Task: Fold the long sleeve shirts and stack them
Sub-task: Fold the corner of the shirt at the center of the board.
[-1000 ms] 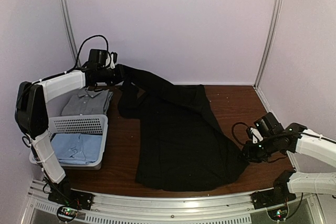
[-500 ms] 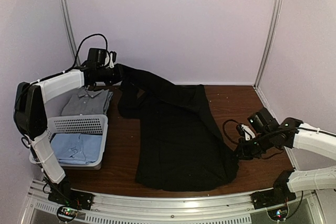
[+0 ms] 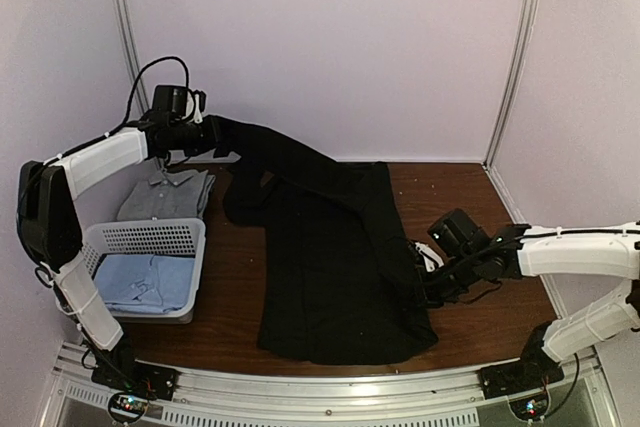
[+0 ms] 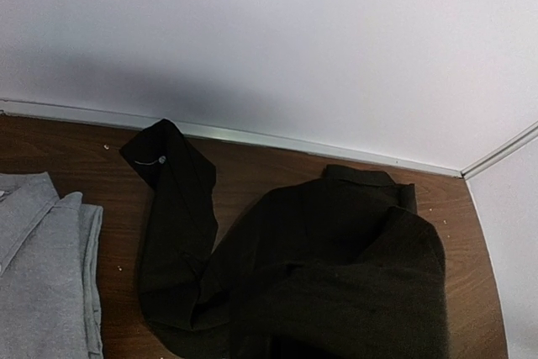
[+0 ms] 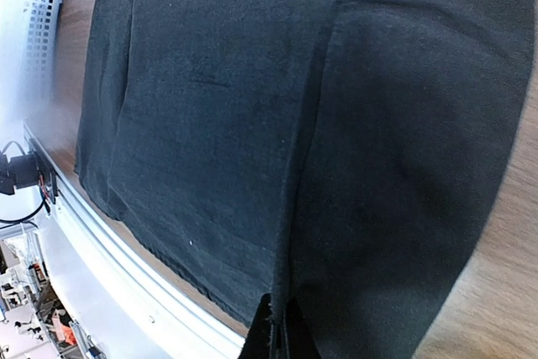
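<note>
A large black long sleeve shirt (image 3: 335,257) lies spread over the middle of the brown table. My left gripper (image 3: 207,134) is shut on its upper part and holds it raised at the back left; the cloth hangs down from it (image 4: 336,283). My right gripper (image 3: 428,287) is shut on the shirt's right edge (image 5: 303,233) and holds it low over the shirt's right side. A folded greyish shirt (image 3: 165,194) lies on the table at the left. A light blue shirt (image 3: 145,280) lies in the white basket.
The white lattice basket (image 3: 150,237) stands at the front left. Pale walls with metal posts close the table's back and sides. A metal rail (image 3: 330,387) runs along the front edge. Bare brown table (image 3: 470,197) shows at the right.
My right gripper has moved left, carrying the shirt's right edge inward over the body. My left gripper has drawn the shirt's top a little further left and up.
</note>
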`<state>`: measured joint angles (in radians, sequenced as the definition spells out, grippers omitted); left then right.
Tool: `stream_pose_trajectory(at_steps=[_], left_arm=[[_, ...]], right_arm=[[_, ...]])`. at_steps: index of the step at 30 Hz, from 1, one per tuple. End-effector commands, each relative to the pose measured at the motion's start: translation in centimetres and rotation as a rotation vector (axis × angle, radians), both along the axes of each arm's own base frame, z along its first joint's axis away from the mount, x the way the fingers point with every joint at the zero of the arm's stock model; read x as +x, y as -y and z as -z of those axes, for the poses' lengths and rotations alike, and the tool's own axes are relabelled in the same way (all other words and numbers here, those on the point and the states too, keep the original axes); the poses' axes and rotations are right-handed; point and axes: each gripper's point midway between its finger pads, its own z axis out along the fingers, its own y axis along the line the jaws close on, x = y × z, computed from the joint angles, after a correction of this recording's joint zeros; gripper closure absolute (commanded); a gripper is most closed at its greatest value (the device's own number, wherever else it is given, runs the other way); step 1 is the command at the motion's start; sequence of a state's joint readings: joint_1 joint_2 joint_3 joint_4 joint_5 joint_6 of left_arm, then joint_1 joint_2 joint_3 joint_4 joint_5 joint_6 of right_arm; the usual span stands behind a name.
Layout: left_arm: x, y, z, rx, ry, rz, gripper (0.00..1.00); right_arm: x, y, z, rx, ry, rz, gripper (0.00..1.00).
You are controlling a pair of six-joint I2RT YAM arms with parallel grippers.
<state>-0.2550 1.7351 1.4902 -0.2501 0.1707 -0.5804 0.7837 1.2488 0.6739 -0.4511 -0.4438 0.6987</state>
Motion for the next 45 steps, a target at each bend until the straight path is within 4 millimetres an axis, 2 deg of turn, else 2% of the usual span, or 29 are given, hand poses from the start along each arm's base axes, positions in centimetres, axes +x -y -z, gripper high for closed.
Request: stream_pose_trajectory(at_steps=[1, 5, 8, 11, 18, 23, 29, 32, 35, 36, 37, 41, 43, 45], left_arm=[[0.5, -0.5, -2.7, 0.018, 0.07, -0.006, 1.0], [0.5, -0.5, -2.8, 0.019, 0.072, -0.008, 1.0], [0.6, -0.4, -3.4, 0.022, 0.085, -0.001, 1.0], [0.7, -0.1, -4.1, 0.025, 0.096, 0.015, 1.0], [1.0, 0.6, -4.8, 0.002, 0.104, 0.051, 1.0], [1.4, 1.1, -5.5, -0.012, 0.12, 0.071, 1.0], [1.7, 1.7, -6.0, -0.022, 0.128, 0.096, 1.0], [1.8, 2.1, -5.5, -0.027, 0.12, 0.117, 1.0], [1.7, 2.9, -4.5, -0.039, 0.095, 0.149, 1.0], [1.6, 3.3, -4.0, -0.04, 0.085, 0.162, 1.0], [1.5, 3.7, -3.5, -0.039, 0.075, 0.175, 1.0], [0.9, 5.8, -1.1, -0.039, 0.023, 0.228, 1.0], [0.6, 6.7, -0.1, -0.043, 0.0, 0.252, 1.0], [0.3, 7.5, 0.6, -0.041, -0.015, 0.269, 1.0]], right_arm=[[1.0, -2.6, -1.0, 0.068, 0.04, -0.048, 1.0], [1.0, -3.1, 0.1, 0.057, 0.024, -0.066, 1.0], [0.7, -3.0, 1.3, 0.04, -0.005, -0.079, 1.0], [0.2, -2.9, 1.6, 0.042, -0.022, -0.088, 1.0], [-1.8, -2.5, 2.6, 0.039, -0.078, -0.144, 1.0], [-2.4, -2.4, 2.5, 0.033, -0.072, -0.17, 1.0], [-1.6, -3.6, 2.1, 0.073, -0.053, -0.169, 1.0], [-1.4, -4.2, 1.6, 0.109, -0.043, -0.174, 1.0], [-1.4, -4.4, 1.9, 0.111, -0.048, -0.183, 1.0], [-1.4, -4.4, 2.1, 0.106, -0.052, -0.184, 0.97], [-1.4, -4.4, 2.0, 0.106, -0.05, -0.184, 0.88], [0.0, -4.4, 0.0, 0.103, 0.024, -0.162, 0.64], [1.3, -4.2, -1.0, 0.088, 0.069, -0.141, 0.57], [3.0, -3.8, -2.0, 0.085, 0.109, -0.101, 0.56]])
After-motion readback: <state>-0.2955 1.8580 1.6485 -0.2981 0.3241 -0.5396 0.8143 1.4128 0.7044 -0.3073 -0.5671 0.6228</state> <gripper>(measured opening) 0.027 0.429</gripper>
